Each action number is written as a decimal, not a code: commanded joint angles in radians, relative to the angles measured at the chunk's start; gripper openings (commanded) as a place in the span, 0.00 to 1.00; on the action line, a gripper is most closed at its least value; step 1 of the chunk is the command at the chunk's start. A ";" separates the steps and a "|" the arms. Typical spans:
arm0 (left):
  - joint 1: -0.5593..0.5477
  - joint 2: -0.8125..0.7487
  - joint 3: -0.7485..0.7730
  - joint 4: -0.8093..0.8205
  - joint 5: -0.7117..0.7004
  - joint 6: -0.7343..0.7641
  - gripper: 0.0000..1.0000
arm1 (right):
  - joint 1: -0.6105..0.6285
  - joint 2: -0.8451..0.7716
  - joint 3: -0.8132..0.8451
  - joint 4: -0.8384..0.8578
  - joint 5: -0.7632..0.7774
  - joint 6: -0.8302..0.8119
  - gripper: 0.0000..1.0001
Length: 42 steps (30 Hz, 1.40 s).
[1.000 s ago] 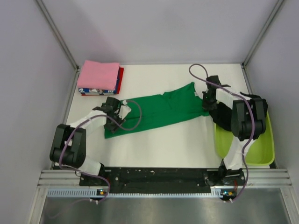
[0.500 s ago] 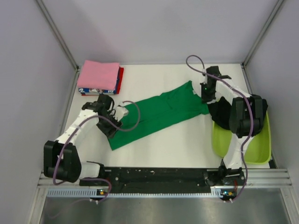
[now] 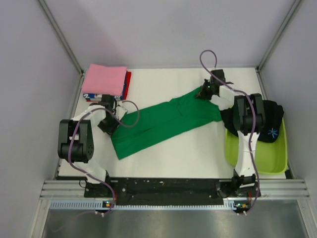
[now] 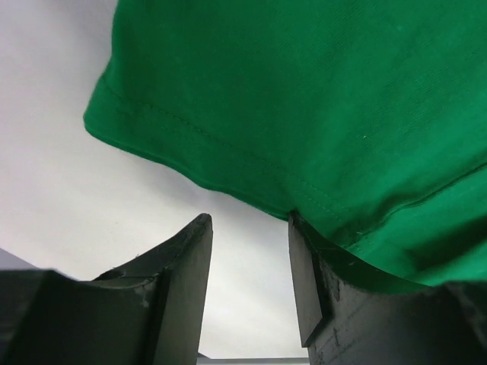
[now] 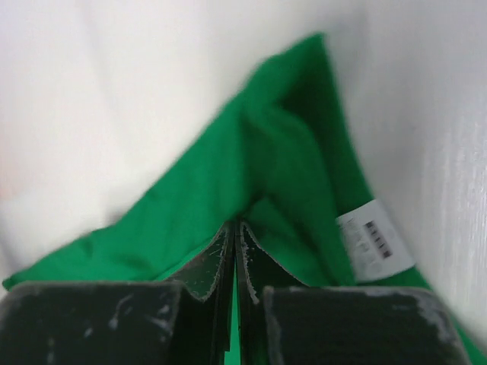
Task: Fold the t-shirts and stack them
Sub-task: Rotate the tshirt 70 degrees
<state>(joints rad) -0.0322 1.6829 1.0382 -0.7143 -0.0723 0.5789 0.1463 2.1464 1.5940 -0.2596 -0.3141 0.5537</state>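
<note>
Plainly the light, limp green t-shirt point(image 3: 163, 121) wants holding by its edges: the right jaws pinch its collar end, the left jaws stand apart beside its hem.

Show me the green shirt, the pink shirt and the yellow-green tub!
green shirt point(image 3: 163, 121), top view, middle of the spread cloth.
pink shirt point(image 3: 104, 79), top view, middle of its folded top.
tub point(image 3: 275, 153), top view, bare floor inside it.
</note>
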 commanded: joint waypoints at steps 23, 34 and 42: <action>0.020 -0.272 -0.015 -0.280 0.144 0.088 0.54 | 0.029 -0.012 0.258 -0.052 0.067 -0.121 0.08; 0.020 0.021 0.155 -0.094 0.122 0.055 0.50 | -0.090 -0.148 -0.187 -0.105 0.211 -0.121 0.02; 0.008 0.091 0.047 0.024 -0.008 0.079 0.50 | -0.117 0.156 0.107 -0.185 0.055 -0.077 0.02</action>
<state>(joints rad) -0.0158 1.7924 1.1515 -0.7506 -0.0551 0.6353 0.0174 2.1414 1.5505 -0.3737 -0.1951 0.4648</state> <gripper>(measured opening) 0.502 0.022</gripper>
